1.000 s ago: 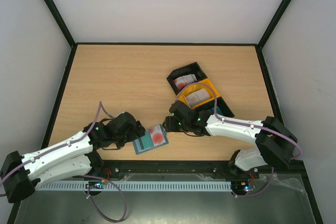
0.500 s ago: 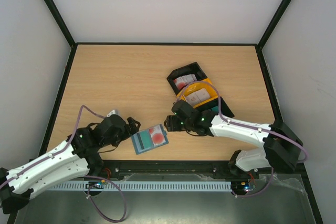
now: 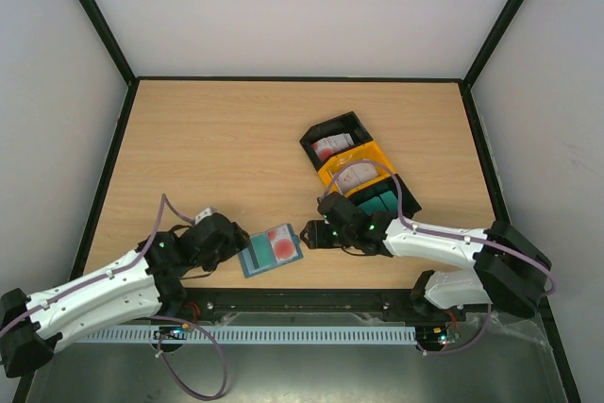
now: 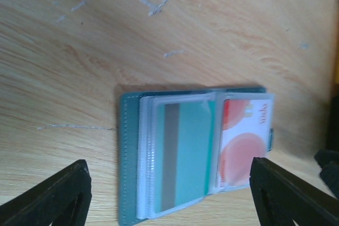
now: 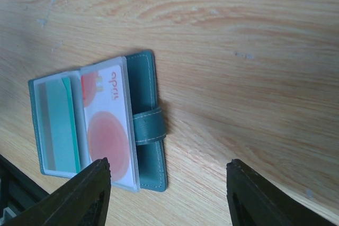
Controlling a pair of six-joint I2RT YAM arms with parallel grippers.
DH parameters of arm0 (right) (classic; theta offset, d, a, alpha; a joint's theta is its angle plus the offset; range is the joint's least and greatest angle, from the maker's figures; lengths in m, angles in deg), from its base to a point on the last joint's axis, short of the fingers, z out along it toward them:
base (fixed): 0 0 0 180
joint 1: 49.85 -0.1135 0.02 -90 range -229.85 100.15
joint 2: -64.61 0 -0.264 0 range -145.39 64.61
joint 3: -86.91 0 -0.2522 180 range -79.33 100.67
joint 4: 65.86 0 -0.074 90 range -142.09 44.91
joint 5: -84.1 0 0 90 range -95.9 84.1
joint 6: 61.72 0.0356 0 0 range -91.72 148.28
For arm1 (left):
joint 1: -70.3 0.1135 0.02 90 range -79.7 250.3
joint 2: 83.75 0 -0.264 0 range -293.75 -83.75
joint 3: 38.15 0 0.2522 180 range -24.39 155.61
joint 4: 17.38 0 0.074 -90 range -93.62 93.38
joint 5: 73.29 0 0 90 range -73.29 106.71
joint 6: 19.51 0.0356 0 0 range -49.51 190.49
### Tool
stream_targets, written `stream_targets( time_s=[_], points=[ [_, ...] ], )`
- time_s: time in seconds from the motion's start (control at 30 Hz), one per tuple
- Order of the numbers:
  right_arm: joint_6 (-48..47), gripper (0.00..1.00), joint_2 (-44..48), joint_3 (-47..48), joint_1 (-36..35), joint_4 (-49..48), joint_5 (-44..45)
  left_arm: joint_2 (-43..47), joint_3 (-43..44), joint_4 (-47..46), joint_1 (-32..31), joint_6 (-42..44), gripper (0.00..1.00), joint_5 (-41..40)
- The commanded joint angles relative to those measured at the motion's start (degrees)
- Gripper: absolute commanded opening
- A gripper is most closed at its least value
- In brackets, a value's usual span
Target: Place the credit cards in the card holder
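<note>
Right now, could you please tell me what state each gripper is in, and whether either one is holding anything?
Left gripper: open, holding nothing.
Right gripper: open, holding nothing.

This is a robotics lab bench: a wood-grain table (image 3: pixel 217 139) boxed in by plain white panels (image 3: pixel 302 7) on a black frame (image 3: pixel 92 14), with a left arm (image 3: pixel 94 290) and right arm (image 3: pixel 444 238) (purple cables (image 3: pixel 166 199) loop along both) mounted beside a slotted cable duct (image 3: pixel 283 335).
</note>
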Motion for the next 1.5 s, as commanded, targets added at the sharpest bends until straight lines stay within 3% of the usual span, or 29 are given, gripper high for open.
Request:
stream_targets(
  time_s=[0.0,0.17,0.23,0.3,0.57,0.77,1.2,1.47],
  points=[
    [0.6,0.58,-2.5,-1.2,-0.4,-4.9,-2.7,-0.7,-3.2,-2.8,-1.4,-3.7,0.8,1.2],
    [1.3,0.51,-6.1,-1.7,-0.4,-8.6,-5.1,-0.2,-6.2,-10.2,-1.6,-3.3,0.64,3.4],
    [1.6,0.45,-7.1,-1.6,-0.4,-9.1,-5.0,-0.5,-6.6,-12.5,-1.6,-2.7,0.45,3.9],
    [2.4,0.38,-7.4,-1.8,-0.4,-9.6,-4.1,-1.2,-7.0,-13.4,-1.6,-2.6,0.4,4.1],
    [2.7,0.34,-7.3,-2.2,-0.7,-10.8,-4.8,-5.2,-8.9,-17.8,-1.6,-1.2,0.42,6.2],
    [-0.5,0.33,-5.2,4.3,-7.6,-5.1,4.9,-6.9,-9.3,-18.4,-1.6,-0.4,0.41,6.3],
    [-0.1,0.16,-22.8,12.7,-12.7,-10.8,-0.7,-6.8,-11.1,-19.6,-1.4,0.0,0.4,6.8],
    [1.8,0.05,-25.6,12.2,-12.8,-10.4,-0.3,-6.6,-11.6,-21.2,-1.2,0.7,0.4,7.7]
  ],
)
